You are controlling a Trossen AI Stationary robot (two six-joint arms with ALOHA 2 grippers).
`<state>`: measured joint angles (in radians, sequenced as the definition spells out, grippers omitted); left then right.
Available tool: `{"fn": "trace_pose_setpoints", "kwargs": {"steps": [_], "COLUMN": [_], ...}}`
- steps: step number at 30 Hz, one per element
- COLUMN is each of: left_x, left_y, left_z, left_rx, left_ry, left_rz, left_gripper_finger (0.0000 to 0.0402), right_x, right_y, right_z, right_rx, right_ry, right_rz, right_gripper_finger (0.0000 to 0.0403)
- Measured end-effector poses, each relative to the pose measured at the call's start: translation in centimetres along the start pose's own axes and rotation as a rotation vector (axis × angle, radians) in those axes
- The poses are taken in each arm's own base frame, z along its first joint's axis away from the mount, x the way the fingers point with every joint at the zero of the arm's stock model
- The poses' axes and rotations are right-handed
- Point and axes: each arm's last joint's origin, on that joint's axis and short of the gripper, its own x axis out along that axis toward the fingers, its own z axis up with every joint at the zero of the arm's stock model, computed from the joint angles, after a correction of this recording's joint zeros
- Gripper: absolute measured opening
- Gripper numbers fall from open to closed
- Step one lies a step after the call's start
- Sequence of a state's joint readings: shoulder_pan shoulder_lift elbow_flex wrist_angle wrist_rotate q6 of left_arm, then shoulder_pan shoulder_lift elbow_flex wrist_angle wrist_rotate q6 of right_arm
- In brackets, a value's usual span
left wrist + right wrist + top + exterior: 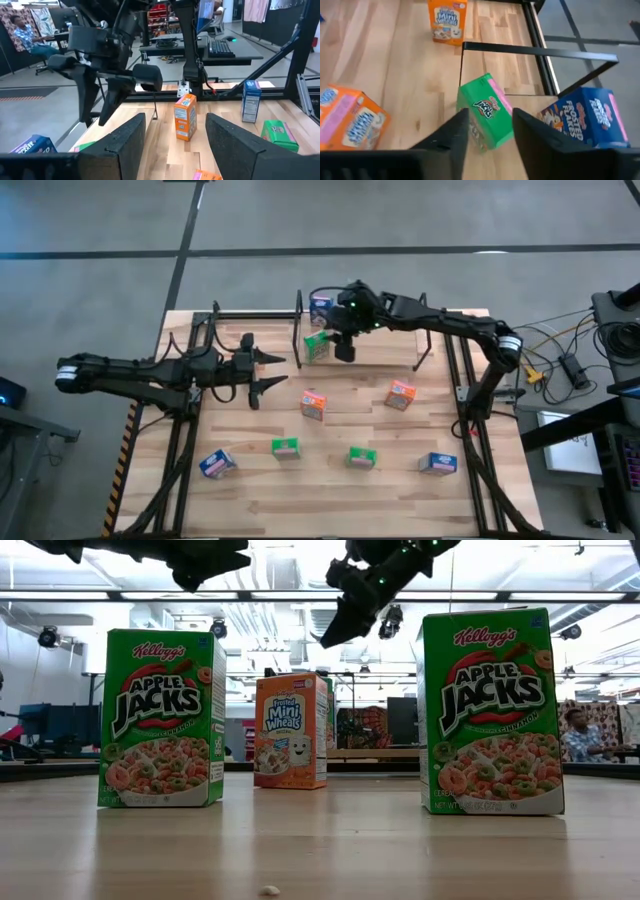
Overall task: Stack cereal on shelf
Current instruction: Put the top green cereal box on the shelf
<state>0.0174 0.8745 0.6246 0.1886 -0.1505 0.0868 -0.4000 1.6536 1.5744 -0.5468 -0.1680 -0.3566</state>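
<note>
Right now the right gripper (487, 137) hangs just above the shelf (400, 315), its fingers parted around a green cereal box (487, 117) without clearly pressing on it; whether the box is being let go or merely straddled I cannot tell. That green box sits tilted at the shelf's open edge, just beside a blue box (585, 122) that is already on the shelf board. Beyond the shelf, out on the tabletop (330, 500), lie the other boxes: two orange ones (313, 405) near the shelf's front, then two more green (286, 447) and two blue (217, 464) farther off. The left gripper (272, 373) waits beside the shelf's near post, fingers apart and holding nothing. The risk, as I judge it, is the tilt: if the fingers draw away while the green box leans on the frame rod or overhangs the board's edge, it could topple off the shelf or knock the blue box askew. From above, the right arm covers only part of the board, the green box shows beside the fingers, and all eight boxes are in view. From table height, two large green boxes stand to the left and right, with an orange box between them.
</note>
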Motion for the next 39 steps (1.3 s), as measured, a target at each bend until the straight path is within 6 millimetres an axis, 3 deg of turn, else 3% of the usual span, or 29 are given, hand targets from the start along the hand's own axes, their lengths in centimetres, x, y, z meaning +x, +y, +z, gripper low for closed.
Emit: {"fn": "trace_pose_setpoints", "kwargs": {"steps": [8, 17, 31, 39], "left_x": [0.0, 0.1, 0.1, 0.1], "left_y": [0.0, 0.0, 0.0, 0.0], "left_z": [0.0, 0.0, 0.0, 0.0], "left_rx": [0.001, 0.001, 0.001, 0.001], "left_ry": [0.002, 0.003, 0.004, 0.004], "left_rz": [0.000, -0.001, -0.002, -0.002], "left_gripper_finger": [0.0191, 0.0191, 0.0191, 0.0191], "right_x": [1.4, 4.1, 5.2, 6.6], "right_y": [-0.2, -1.1, -2.6, -2.6], "right_z": [-0.4, -1.1, -2.5, -3.2], "right_rx": [-0.081, -0.088, -0.035, -0.027], "right_ry": [0.024, 0.016, 0.023, 0.054], "right_rz": [0.007, -0.009, 0.067, 0.086], "right_gripper_finger": [0.0235, 0.0281, 0.0282, 0.0253]}}
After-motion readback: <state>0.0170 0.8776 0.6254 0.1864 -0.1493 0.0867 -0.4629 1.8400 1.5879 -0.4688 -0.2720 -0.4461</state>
